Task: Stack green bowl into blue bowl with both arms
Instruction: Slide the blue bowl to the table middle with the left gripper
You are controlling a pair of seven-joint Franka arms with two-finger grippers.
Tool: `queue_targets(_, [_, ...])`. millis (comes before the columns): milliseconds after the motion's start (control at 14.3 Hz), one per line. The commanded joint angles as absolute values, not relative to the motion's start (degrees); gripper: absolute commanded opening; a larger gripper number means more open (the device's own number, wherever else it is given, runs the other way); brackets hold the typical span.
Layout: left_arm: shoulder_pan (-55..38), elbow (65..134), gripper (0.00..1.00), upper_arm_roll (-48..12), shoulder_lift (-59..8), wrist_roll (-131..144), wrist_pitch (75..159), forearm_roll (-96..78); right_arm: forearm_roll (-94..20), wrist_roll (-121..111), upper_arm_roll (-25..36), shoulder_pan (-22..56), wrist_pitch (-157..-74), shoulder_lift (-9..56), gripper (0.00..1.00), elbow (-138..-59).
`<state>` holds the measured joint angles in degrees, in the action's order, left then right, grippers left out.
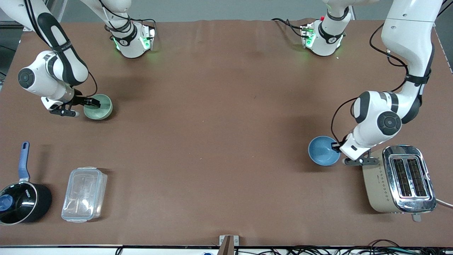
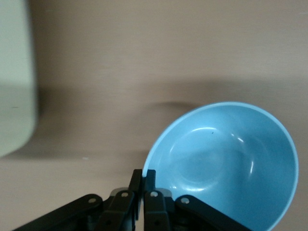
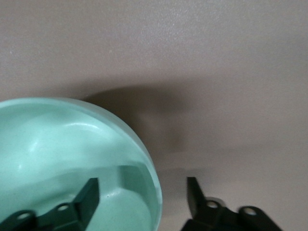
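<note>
The pale green bowl [image 1: 99, 108] sits on the brown table toward the right arm's end. My right gripper [image 1: 83, 107] is open and straddles its rim: in the right wrist view one finger [image 3: 88, 195] is inside the green bowl [image 3: 57, 144] and the other is outside, with the gripper [image 3: 143, 193] centred on the rim. The sky-blue bowl [image 1: 322, 151] is held up off the table beside the toaster toward the left arm's end. My left gripper [image 1: 336, 146] is shut on its rim, and the left wrist view shows the gripper [image 2: 143, 176] pinching the edge of the blue bowl [image 2: 226, 159].
A silver and beige toaster [image 1: 398, 179] stands close to the left gripper, nearer the front camera; its pale side shows in the left wrist view [image 2: 14, 72]. A black saucepan with a blue handle [image 1: 21, 198] and a clear plastic box [image 1: 84, 194] lie nearer the camera than the green bowl.
</note>
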<state>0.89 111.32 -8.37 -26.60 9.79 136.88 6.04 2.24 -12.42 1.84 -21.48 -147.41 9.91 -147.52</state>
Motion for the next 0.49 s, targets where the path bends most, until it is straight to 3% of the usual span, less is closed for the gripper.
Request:
queue_targets(0, [0.09, 109.79, 0.0, -13.96, -25.48, 17.46, 134.3, 6.5, 2.64, -12.3, 1.06, -22.32, -147.22, 7.3, 0.02, -148.36])
queue_targets(210, [-2.71, 106.36, 0.0, -19.41, -25.75, 28.35, 133.86, 6.5, 2.64, -12.13, 1.05, -21.89, -146.61, 5.89, 0.0, -148.1])
queue_targets(420, [-10.69, 101.88, 0.0, -20.57, -28.73, 36.88, 133.86, 6.5, 2.64, -12.13, 0.79, -21.71, -140.48, 2.65, 0.0, -146.17])
